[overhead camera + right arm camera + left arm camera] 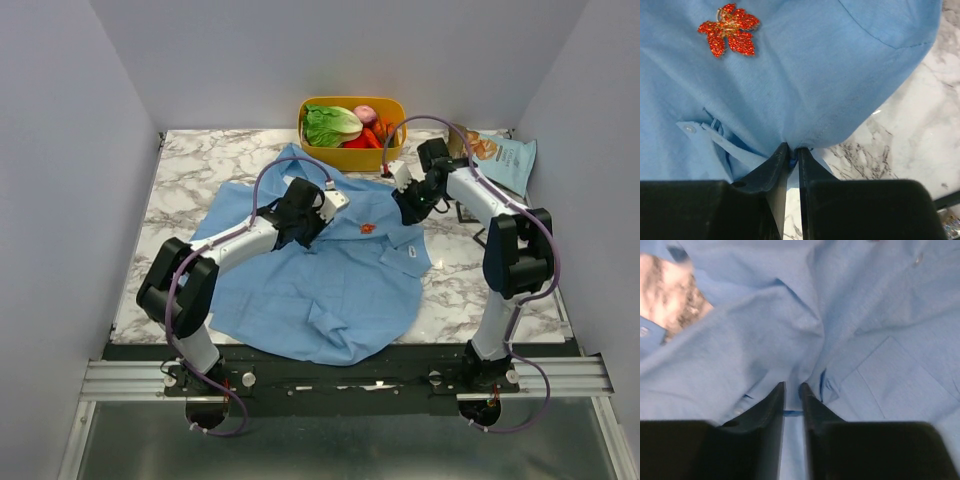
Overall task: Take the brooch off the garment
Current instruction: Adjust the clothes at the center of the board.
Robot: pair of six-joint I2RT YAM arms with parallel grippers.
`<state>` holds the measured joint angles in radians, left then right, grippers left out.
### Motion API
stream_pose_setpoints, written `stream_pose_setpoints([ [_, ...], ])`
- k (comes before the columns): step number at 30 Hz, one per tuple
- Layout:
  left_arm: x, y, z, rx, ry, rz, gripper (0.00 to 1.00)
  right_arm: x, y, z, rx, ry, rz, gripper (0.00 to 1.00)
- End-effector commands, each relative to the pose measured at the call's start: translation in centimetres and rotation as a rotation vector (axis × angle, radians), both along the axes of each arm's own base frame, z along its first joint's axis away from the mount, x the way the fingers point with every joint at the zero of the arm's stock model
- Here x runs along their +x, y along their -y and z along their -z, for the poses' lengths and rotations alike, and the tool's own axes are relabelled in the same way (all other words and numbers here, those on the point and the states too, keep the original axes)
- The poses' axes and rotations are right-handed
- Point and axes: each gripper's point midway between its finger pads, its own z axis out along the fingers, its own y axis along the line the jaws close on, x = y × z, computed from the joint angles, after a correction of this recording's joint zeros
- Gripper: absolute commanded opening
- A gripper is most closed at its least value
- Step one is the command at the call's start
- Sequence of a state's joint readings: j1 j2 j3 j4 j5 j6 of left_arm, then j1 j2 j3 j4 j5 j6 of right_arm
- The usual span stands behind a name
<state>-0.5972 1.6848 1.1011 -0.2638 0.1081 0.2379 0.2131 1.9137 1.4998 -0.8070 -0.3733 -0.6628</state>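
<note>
Two-arm hold on the garment, which lies rumpled on the marble table. My left gripper has its fingers drawn in to a narrow slit, with a gathered fold of blue cloth nipped between the tips and puckers running out from the pinch. My right gripper is set the same way, almost closed on the shirt's edge where cloth gives way to marble.

Neither gripper holds the brooch. It sits pinned on the chest of the shirt, between my two grippers and touching neither. From above it lies nearer the right one, to the left of those fingers.

In the right wrist view it appears as a glittering red-orange leaf shape, flat on the cloth. It lies ahead of my fingertips and off to their left, with bare fabric between. Its lobes spread all round, so I read no clear long axis. The left wrist view shows only a sliver of it at the top edge, and its fastening is hidden under the ornament.

By my judgement the right arm has the shorter reach. It would have to let go of the hem, then travel leftward, while the left pinch keeps the cloth steady
</note>
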Motion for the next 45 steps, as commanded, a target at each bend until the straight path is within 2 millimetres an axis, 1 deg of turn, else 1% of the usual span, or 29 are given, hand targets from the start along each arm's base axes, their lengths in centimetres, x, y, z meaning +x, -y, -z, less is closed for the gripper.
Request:
stream_pose_setpoints([
  [1, 1.8, 0.4, -3.6, -0.024, 0.079, -0.012, 0.50, 1.6, 1.0, -1.0, -0.054, 0.071, 0.033, 0.24],
  [2, 1.5, 0.4, -4.3, -0.028, 0.081, 0.005, 0.54, 1.2, 1.1, -0.8, -0.059, 0.068, 0.022, 0.25],
  [3, 1.4, 0.7, -5.1, -0.037, 0.095, 0.032, 0.65, 1.0, 1.1, -0.8, -0.056, 0.063, 0.016, 0.27],
  [4, 1.1, 1.0, -5.7, -0.053, 0.095, 0.060, 0.71, 0.5, 1.0, -1.1, -0.051, 0.058, 0.007, 0.32],
  [6, 0.7, 1.4, -7.8, -0.086, 0.122, 0.090, 0.80, -0.3, 0.8, -1.2, -0.034, 0.045, -0.010, 0.36],
  [8, 0.4, 2.0, -8.6, -0.125, 0.118, 0.105, 0.82, -0.5, 0.6, -2.1, -0.017, 0.065, -0.010, 0.44],
  [9, 0.7, 2.5, -9.1, -0.137, 0.129, 0.105, 0.82, -0.6, 0.6, -2.3, -0.014, 0.069, -0.007, 0.47],
  [10, 0.6, 3.2, -9.1, -0.141, 0.125, 0.106, 0.82, -0.3, 0.5, -2.7, -0.008, 0.088, -0.003, 0.52],
  [11, 1.0, 3.3, -8.0, -0.113, 0.115, 0.086, 0.82, -0.2, 0.5, -3.3, -0.002, 0.102, 0.011, 0.55],
  [13, 1.6, 4.4, -8.0, -0.114, 0.129, 0.067, 0.82, 0.7, 0.4, -4.3, 0.005, 0.137, 0.037, 0.61],
  [14, 1.6, 5.2, -6.9, -0.112, 0.109, 0.052, 0.82, 0.9, 0.4, -4.7, 0.012, 0.144, 0.070, 0.62],
  [15, 2.8, 5.4, -7.2, -0.105, 0.149, 0.012, 0.82, 1.2, 0.3, -5.2, 0.023, 0.153, 0.086, 0.63],
  [16, 3.1, 5.9, -6.9, -0.098, 0.152, -0.001, 0.82, 1.5, 0.1, -5.7, 0.034, 0.170, 0.094, 0.66],
  [17, 3.4, 6.7, -5.6, -0.085, 0.143, -0.016, 0.82, 1.7, 0.0, -6.1, 0.052, 0.171, 0.122, 0.67],
  [18, 4.1, 6.8, -5.7, -0.073, 0.164, -0.042, 0.81, 1.9, -0.1, -6.6, 0.063, 0.184, 0.136, 0.67],
  [19, 4.2, 7.2, -5.4, -0.072, 0.161, -0.043, 0.81, 2.1, -0.3, -6.8, 0.074, 0.192, 0.146, 0.67],
  [20, 4.3, 7.6, -4.5, -0.062, 0.150, -0.042, 0.81, 2.1, -0.3, -7.0, 0.083, 0.194, 0.168, 0.67],
  [23, 3.5, 8.9, -3.1, -0.050, 0.125, -0.017, 0.80, 2.5, -0.1, -7.9, 0.087, 0.218, 0.208, 0.67],
  [24, 2.8, 9.4, -2.6, -0.038, 0.123, 0.002, 0.80, 2.5, 0.0, -8.1, 0.091, 0.220, 0.214, 0.67],
  [26, 2.6, 9.3, -1.8, -0.004, 0.139, -0.004, 0.80, 2.2, -0.2, -8.6, 0.108, 0.223, 0.215, 0.67],
  [30, 2.0, 9.2, 0.0, 0.036, 0.130, -0.013, 0.80, 1.5, -1.6, -9.1, 0.182, 0.196, 0.192, 0.67],
  [33, 1.2, 9.5, 0.7, 0.021, 0.098, 0.007, 0.79, 1.0, -2.9, -9.1, 0.254, 0.147, 0.173, 0.66],
  [36, -0.7, 9.8, 1.3, -0.007, 0.041, 0.070, 0.78, 0.8, -3.9, -8.5, 0.298, 0.079, 0.171, 0.65],
  [37, -1.5, 9.8, 1.9, -0.014, 0.013, 0.093, 0.78, 0.9, -4.1, -8.6, 0.306, 0.068, 0.173, 0.65],
  [40, -2.7, 9.6, 2.8, 0.000, -0.013, 0.124, 0.77, 1.2, -4.7, -7.8, 0.327, 0.017, 0.186, 0.63],
  [42, -2.8, 9.3, 2.8, 0.002, -0.007, 0.119, 0.77, 1.5, -5.3, -8.1, 0.354, -0.012, 0.182, 0.61],
  [43, -2.9, 9.0, 3.0, 0.010, -0.008, 0.115, 0.77, 1.2, -5.6, -7.2, 0.352, -0.059, 0.183, 0.60],
  [44, -2.9, 9.0, 2.6, 0.003, 0.002, 0.115, 0.77, 1.4, -5.8, -7.4, 0.364, -0.071, 0.184, 0.58],
  [45, -3.0, 9.0, 2.5, -0.005, 0.005, 0.114, 0.77, 1.1, -6.3, -7.3, 0.382, -0.098, 0.175, 0.58],
])
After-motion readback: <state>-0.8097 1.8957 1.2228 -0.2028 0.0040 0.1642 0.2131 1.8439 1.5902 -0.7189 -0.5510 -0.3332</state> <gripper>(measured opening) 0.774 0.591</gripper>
